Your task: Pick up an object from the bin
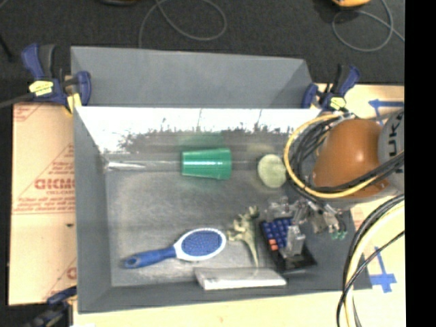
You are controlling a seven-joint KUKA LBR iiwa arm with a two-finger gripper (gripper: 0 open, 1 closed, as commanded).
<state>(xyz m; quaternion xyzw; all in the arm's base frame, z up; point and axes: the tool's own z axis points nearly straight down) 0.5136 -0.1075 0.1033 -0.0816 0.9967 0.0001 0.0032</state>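
My gripper (297, 225) is low in the bin's front right corner, right over a small blue and red blocky thing (272, 233) with a black part (298, 259) at its near end. The gripper hides part of that thing. Just to its left lies a pale green toy lizard (246, 236). A yellow-green ball (272, 170) rests behind the gripper, close to the arm's cables.
A green plastic cup (206, 163) lies on its side at the back middle. A blue hairbrush (180, 248) lies at the front, handle pointing left. A flat grey-white box (240, 278) sits against the front wall. The orange cover and looping cables overhang the right side.
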